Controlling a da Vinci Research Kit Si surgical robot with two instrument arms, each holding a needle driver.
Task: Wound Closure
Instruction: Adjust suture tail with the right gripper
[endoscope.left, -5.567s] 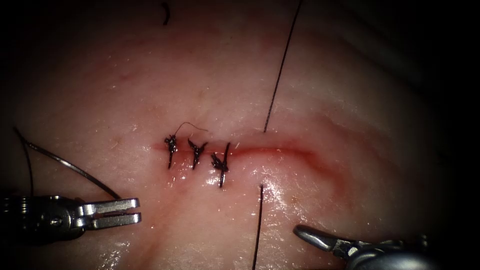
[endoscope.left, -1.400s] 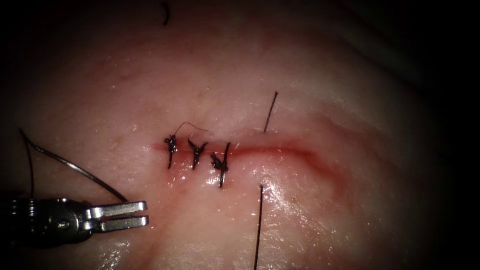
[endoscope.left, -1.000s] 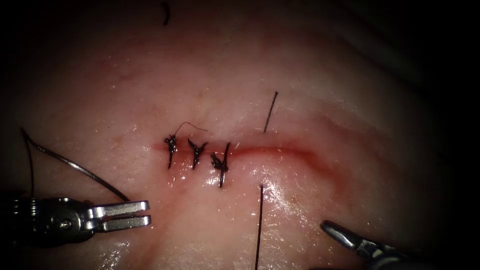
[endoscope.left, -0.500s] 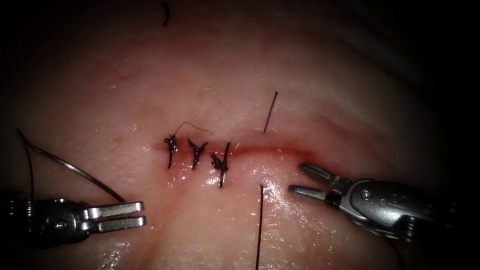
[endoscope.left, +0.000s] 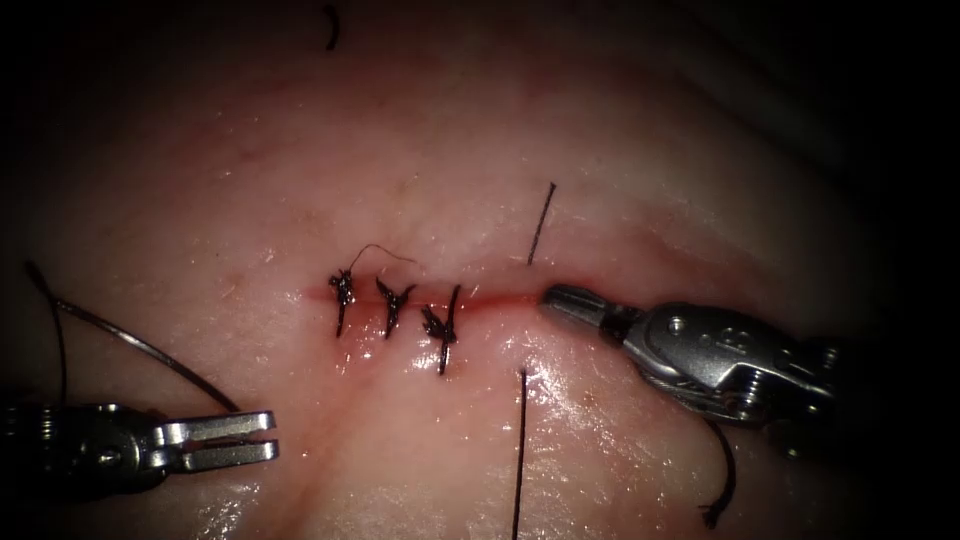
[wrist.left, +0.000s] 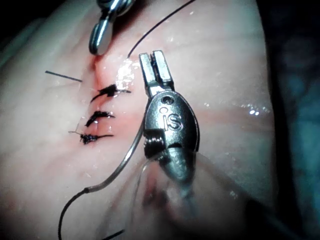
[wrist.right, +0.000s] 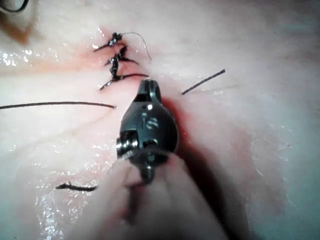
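The tissue (endoscope.left: 620, 160) has a cut (endoscope.left: 500, 298) with three dark stitches (endoscope.left: 390, 305) at its left end. My right tool (endoscope.left: 548, 297) lies along the cut just right of the stitches; its jaws are shut with nothing seen between them and the tip rests on the cut. The same tip (wrist.right: 148, 85) shows close up. My left tool (endoscope.left: 274, 437) is low on the left, jaws nearly together, apparently gripping the curved needle (endoscope.left: 140, 345) near its point. The needle (wrist.left: 120, 165) is outside the tissue. A short thread tail (endoscope.left: 541, 222) stands above the cut, and long thread (endoscope.left: 519, 450) runs down below it.
A loose curl of thread (endoscope.left: 725, 480) hangs beneath the right tool's wrist. A small cut end of thread (endoscope.left: 331, 25) lies at the far top of the tissue. Red fluid tints the cut, and wet glare shines below it.
The right tool came in from the lower right, moved up and left to the cut, and its open jaws closed. The left tool drifted slightly left with the needle. Earlier, the upper thread shortened to a tail.
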